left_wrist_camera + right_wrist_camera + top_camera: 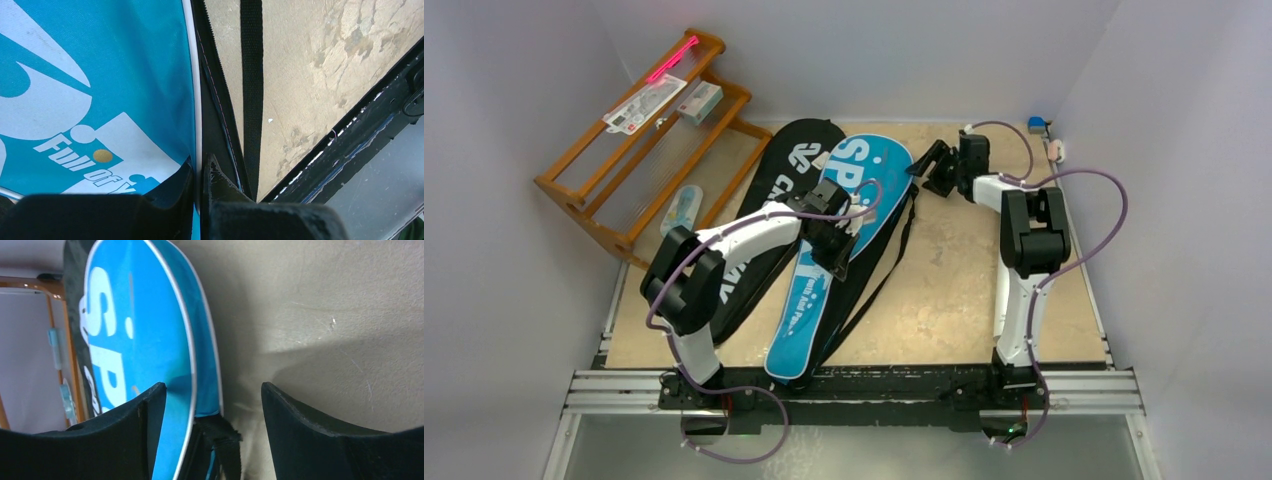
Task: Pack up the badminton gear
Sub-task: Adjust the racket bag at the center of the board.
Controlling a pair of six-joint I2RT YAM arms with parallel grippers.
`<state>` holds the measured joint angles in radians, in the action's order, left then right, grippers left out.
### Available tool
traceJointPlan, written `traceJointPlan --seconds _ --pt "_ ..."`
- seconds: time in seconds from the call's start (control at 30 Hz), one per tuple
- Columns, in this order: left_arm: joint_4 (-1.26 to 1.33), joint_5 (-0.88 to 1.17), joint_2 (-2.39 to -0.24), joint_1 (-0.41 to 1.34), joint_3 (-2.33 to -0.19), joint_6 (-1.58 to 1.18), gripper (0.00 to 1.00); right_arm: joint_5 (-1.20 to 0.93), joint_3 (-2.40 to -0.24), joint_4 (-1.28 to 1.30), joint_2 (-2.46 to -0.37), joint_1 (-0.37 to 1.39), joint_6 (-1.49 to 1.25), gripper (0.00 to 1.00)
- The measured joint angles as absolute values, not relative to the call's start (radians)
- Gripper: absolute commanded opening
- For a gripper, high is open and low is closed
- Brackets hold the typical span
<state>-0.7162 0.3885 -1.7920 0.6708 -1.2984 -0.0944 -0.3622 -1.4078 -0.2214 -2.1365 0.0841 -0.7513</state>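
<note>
Blue cover [100, 75] seemingly in left gripper [198, 172]

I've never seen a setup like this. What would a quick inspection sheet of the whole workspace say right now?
Surface: beige table, scuffed and stained.
Job's things: blue SPORT cover lies beside the black cover; a black strap trails on the table to their right.
Clutter: wooden rack at the far left, holding packaged items and a pink stick.
Grippers: left gripper shut on the blue SPORT cover's white-piped edge; right gripper open beside the cover's wide end, holding nothing.
Cables: purple cables loop along both arms.
Surroundings: white walls around the table; metal rail along the near edge.
</note>
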Motion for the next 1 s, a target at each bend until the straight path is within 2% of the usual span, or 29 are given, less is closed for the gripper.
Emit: traceJointPlan --seconds 0.13,0.3,0.33,0.43,0.57,0.73,0.93,1.0 --pt "-0.715 0.393 -1.801 0.671 -1.298 -0.092 0.00 -0.388 -1.424 -0.223 -2.180 0.084 -0.747 0.47" --pt "-0.715 0.400 -1.805 0.671 -1.298 -0.086 0.01 -0.429 -1.430 -0.224 -2.176 0.084 -0.742 0.06" --pt "-0.716 0.401 -1.806 0.672 -1.298 -0.085 0.02 -0.435 -1.430 -0.221 -2.172 0.083 -0.743 0.01" --pt "-0.722 0.401 -1.810 0.676 -1.298 -0.084 0.07 -0.434 -1.404 -0.216 -2.127 0.082 -0.749 0.00" --pt "-0.731 0.400 -1.810 0.686 -1.298 -0.083 0.28 -0.430 -1.326 -0.211 -1.991 0.059 -0.760 0.00" --pt "-0.713 0.346 -1.767 0.710 -1.294 -0.084 0.50 -0.414 -1.196 -0.181 -1.772 0.029 -0.791 0.00" --pt "-0.667 0.139 -1.621 0.824 -1.290 -0.107 0.68 -0.374 -1.112 -0.076 -1.586 0.017 -0.839 0.00" --pt "-0.660 0.060 -1.587 0.907 -1.295 -0.130 0.71 -0.353 -1.082 -0.038 -1.534 0.019 -0.858 0.00"
